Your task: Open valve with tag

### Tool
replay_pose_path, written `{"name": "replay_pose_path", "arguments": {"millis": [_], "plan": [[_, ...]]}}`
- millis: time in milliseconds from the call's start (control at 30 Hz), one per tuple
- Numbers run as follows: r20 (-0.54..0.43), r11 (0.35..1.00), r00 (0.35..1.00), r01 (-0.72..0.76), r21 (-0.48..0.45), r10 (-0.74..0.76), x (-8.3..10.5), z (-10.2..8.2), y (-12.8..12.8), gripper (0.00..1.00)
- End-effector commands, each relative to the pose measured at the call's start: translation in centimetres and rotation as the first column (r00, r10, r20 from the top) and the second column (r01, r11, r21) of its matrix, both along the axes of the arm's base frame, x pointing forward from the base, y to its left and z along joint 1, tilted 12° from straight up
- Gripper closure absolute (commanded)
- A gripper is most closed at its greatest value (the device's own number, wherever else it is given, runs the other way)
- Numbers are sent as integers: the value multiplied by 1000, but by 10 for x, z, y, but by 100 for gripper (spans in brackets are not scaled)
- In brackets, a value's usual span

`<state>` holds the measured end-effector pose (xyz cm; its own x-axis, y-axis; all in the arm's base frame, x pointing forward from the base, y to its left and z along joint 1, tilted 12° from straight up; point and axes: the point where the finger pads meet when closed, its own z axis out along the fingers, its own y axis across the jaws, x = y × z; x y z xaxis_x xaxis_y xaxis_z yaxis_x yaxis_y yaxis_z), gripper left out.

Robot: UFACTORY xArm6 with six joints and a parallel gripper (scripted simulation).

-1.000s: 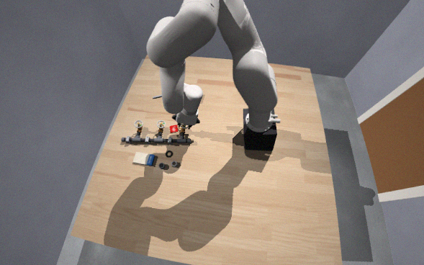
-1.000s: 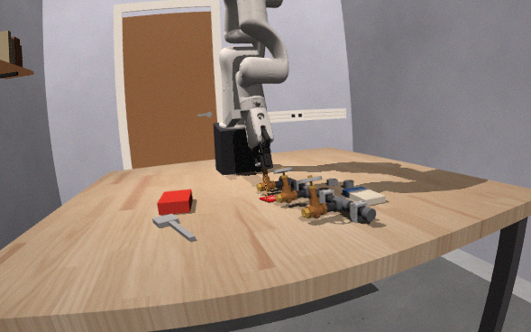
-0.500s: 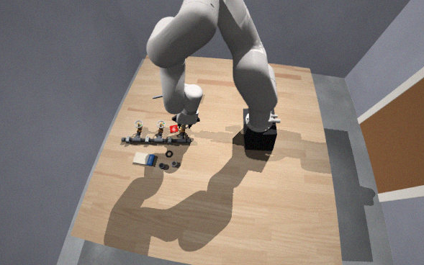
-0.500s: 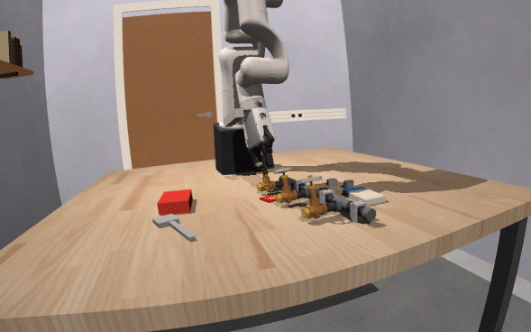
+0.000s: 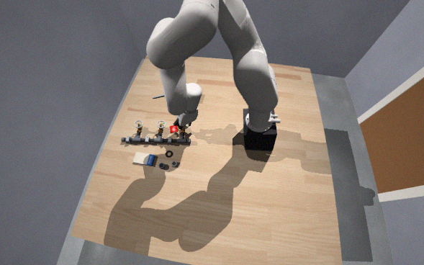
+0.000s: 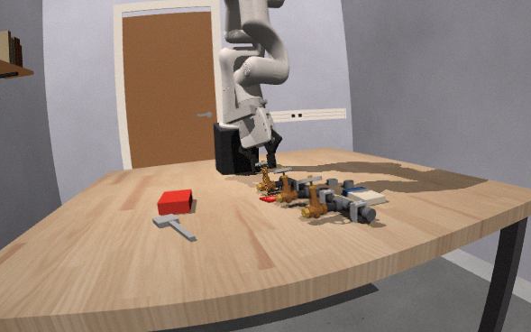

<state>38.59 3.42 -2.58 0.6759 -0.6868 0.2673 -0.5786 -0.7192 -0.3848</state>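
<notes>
A grey pipe manifold (image 5: 156,140) (image 6: 353,208) carries three brass valves with handwheels. The left valve (image 5: 138,125) (image 6: 314,205) and the middle valve (image 5: 160,125) (image 6: 287,191) stand free. A red tag (image 5: 173,129) (image 6: 268,198) lies beside the right valve (image 5: 182,136) (image 6: 265,182), the one nearest the robot base. My gripper (image 5: 183,127) (image 6: 262,163) comes straight down onto this valve and is open at its handwheel. The fingers hide most of that handwheel. I cannot read the tag.
A white and blue block (image 5: 145,158) (image 6: 366,195), a black ring (image 5: 168,156) and two small grey cylinders (image 5: 162,165) (image 5: 174,164) lie in front of the manifold. A red box (image 6: 174,201) and a grey T-shaped tool (image 6: 173,224) lie behind it. The black robot base (image 5: 260,138) (image 6: 229,155) stands to the right.
</notes>
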Motion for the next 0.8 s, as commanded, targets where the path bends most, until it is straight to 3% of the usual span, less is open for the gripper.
{"name": "replay_pose_path", "arguments": {"millis": [0,133,200,233,400,700,767], "plan": [[27,962,973,-223,-157,230,1,1,0,100],[7,887,914,-392,-246,406,1,1,0,100],[7,887,914,-392,-246,406,1,1,0,100],[-11,811,857,-491,-317,515,1,1,0,100],[-62,675,745,-633,-380,664,1,1,0,100],[-211,276,421,-825,-494,882,1,1,0,100],[-211,276,421,-825,-494,882,1,1,0,100]]}}
